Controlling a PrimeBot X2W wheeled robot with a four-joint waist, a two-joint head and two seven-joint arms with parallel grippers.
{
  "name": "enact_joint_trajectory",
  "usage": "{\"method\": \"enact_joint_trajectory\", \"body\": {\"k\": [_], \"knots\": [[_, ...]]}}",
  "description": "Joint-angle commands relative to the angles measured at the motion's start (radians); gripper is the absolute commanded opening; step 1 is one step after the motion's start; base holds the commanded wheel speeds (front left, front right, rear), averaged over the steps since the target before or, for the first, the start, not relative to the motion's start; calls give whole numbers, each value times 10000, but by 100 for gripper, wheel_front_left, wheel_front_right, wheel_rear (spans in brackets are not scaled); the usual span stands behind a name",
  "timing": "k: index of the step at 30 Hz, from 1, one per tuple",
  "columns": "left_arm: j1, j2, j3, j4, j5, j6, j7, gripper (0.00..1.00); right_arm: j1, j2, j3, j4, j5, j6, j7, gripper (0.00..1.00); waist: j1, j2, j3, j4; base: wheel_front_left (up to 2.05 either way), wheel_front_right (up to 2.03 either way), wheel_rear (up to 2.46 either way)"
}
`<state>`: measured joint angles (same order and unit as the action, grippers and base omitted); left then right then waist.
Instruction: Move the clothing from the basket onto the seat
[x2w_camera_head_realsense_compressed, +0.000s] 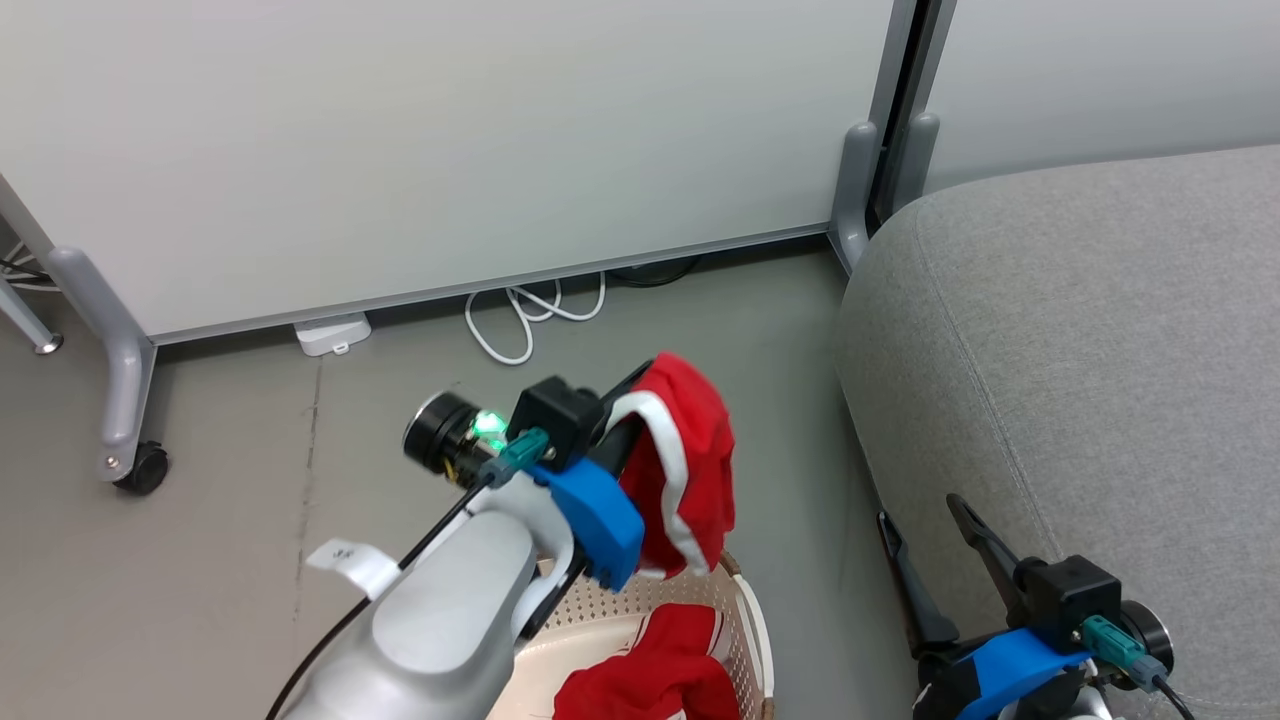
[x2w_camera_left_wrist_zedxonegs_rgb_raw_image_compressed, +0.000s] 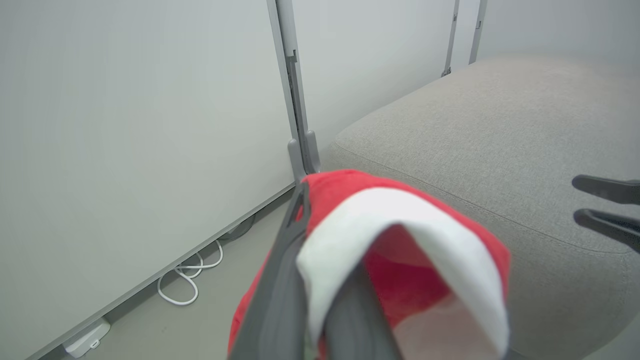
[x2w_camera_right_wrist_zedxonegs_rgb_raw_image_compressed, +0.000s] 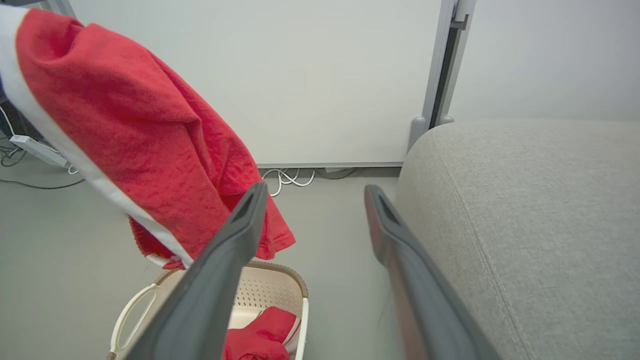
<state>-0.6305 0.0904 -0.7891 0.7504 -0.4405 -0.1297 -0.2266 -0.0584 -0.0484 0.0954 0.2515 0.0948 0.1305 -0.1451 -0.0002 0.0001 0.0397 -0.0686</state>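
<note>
My left gripper (x2w_camera_head_realsense_compressed: 635, 385) is shut on a red garment with white trim (x2w_camera_head_realsense_compressed: 690, 470), which hangs in the air above the cream basket (x2w_camera_head_realsense_compressed: 745, 600). The same garment (x2w_camera_left_wrist_zedxonegs_rgb_raw_image_compressed: 400, 225) drapes over the fingers in the left wrist view and shows at the upper left (x2w_camera_right_wrist_zedxonegs_rgb_raw_image_compressed: 145, 140) of the right wrist view. A second red garment (x2w_camera_head_realsense_compressed: 660, 675) lies inside the basket (x2w_camera_right_wrist_zedxonegs_rgb_raw_image_compressed: 280, 285). The grey seat (x2w_camera_head_realsense_compressed: 1080, 340) spreads to the right. My right gripper (x2w_camera_head_realsense_compressed: 925, 510) stands open beside the seat's front edge, nothing between its fingers (x2w_camera_right_wrist_zedxonegs_rgb_raw_image_compressed: 235, 230).
A white partition wall (x2w_camera_head_realsense_compressed: 450, 140) on grey wheeled legs (x2w_camera_head_realsense_compressed: 125, 400) runs behind. White cable loops (x2w_camera_head_realsense_compressed: 530, 315) and a small white box (x2w_camera_head_realsense_compressed: 333, 333) lie on the grey floor at its foot.
</note>
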Motion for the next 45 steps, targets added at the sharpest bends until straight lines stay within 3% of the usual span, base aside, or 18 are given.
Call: {"method": "enact_joint_trajectory", "body": {"k": [1, 13, 31, 45], "knots": [[-360, -16, -68, -119, -18, 4, 23, 0, 147, -36, 41, -78, -43, 5, 51, 100, 2, -1, -70, 2, 0, 0, 0], [-1583, -311, -658, -475, -478, 4, 441, 0, 289, -36, 225, -406, -93, 5, 372, 100, 2, -1, -207, -22, 0, 0, 0], [-1810, -395, -1092, -50, -983, 98, 130, 0, 26, -37, 1201, -725, 232, 5, 409, 100, 2, -1, -130, 81, 0, 0, 0], [-2001, -400, -1660, -216, -1570, 284, 45, 0, -1352, -37, 2399, 105, -300, 5, 301, 100, 2, -1, -92, 172, 0, 0, 0]]}}
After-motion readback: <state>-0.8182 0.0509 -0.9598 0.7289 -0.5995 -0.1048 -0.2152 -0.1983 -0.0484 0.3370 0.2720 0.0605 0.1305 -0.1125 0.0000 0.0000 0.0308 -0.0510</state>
